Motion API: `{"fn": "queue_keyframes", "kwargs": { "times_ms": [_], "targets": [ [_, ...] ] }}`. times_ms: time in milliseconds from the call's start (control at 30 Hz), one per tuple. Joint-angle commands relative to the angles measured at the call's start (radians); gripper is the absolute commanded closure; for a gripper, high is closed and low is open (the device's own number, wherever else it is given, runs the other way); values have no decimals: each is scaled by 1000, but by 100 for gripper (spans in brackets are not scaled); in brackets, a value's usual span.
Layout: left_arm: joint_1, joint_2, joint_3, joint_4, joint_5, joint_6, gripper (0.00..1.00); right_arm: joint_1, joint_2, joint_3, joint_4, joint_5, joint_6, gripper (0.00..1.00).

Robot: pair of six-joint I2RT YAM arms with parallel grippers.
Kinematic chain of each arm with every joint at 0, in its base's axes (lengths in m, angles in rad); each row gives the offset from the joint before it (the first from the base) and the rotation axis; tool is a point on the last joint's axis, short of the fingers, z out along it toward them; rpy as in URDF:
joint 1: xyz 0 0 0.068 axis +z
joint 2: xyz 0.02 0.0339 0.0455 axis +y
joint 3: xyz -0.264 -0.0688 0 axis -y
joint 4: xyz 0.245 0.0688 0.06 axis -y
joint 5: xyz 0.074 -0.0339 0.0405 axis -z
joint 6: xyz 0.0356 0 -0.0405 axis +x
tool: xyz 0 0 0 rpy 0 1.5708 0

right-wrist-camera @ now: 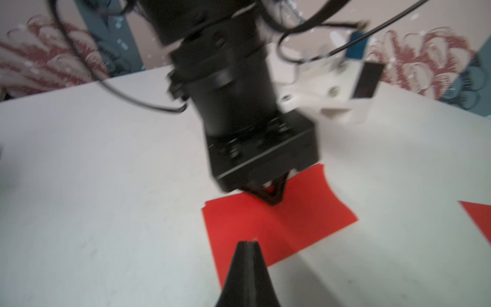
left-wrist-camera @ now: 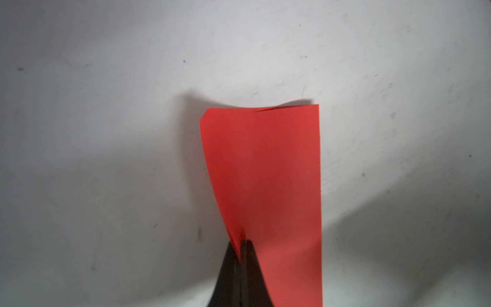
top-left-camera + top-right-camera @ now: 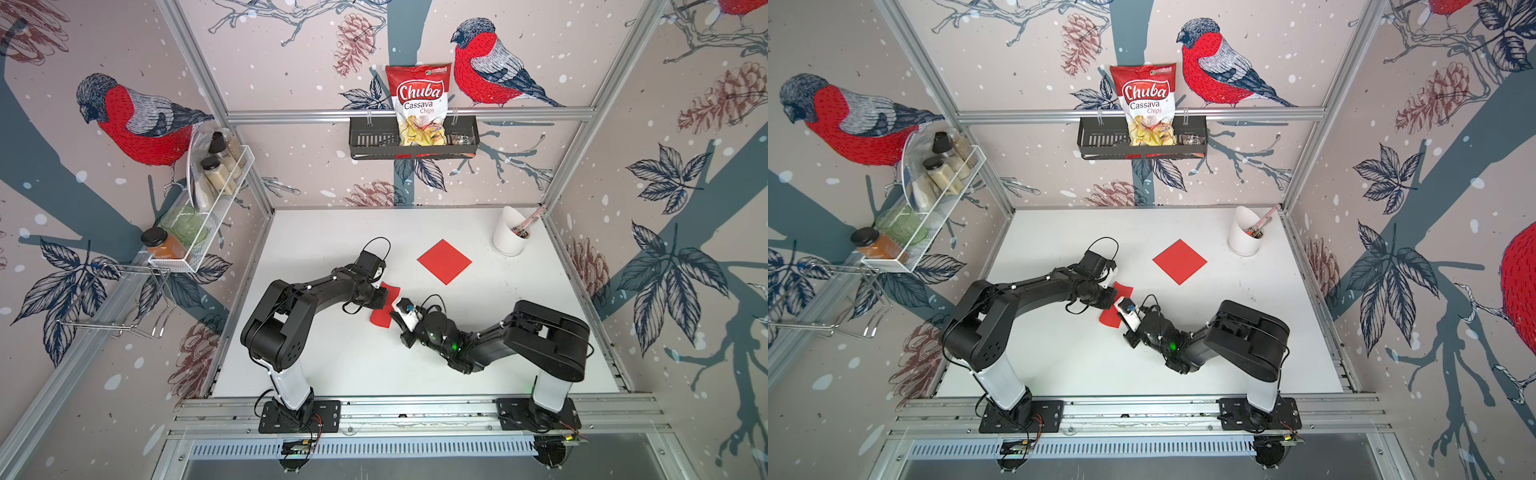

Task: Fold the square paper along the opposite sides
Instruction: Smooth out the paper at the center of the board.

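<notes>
On the white table, seen in both top views, the left arm reached in from about 8 o'clock toward the middle. The left gripper was clenched on the folded red paper, nipping the doubled sheet near one long edge, and the top layer bowed up slightly beside the tips. That paper lay just below the table's centre as a narrow strip running roughly from 12 to 6 o'clock, partly hidden beneath both wrists. From about 4 o'clock the right arm came in low. The right gripper was pinched together with nothing between its tips, which pointed at the near edge of the strip; whether they touched it could not be told from the blurred wrist view. At about 1 o'clock from the strip, and apart from it, a flat red square sheet lay corner-on. A white cup holding pens stood near the table's 1 o'clock corner.
</notes>
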Motion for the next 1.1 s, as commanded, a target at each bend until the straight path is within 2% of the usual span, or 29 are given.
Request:
{"fn": "queue_keyframes", "kwargs": {
  "times_ms": [0,133,233,433,667,1067],
  "targets": [
    [-5,-3,-16,-62,-34,-11,100,-39,26,17,35,50,52,100],
    [-9,-9,-25,-67,-29,-26,100,-38,124,106,-6,198,78,100],
    [-19,-25,-41,-61,-23,-60,100,-40,183,168,-42,248,119,100],
    [-27,-91,-124,-6,-4,-163,100,-47,261,222,-66,208,181,100],
    [-31,-130,-157,19,12,-192,100,-63,323,276,-138,159,227,100],
    [-30,-106,-168,13,-30,-189,100,-130,284,296,-348,244,262,100]
  ]
}}
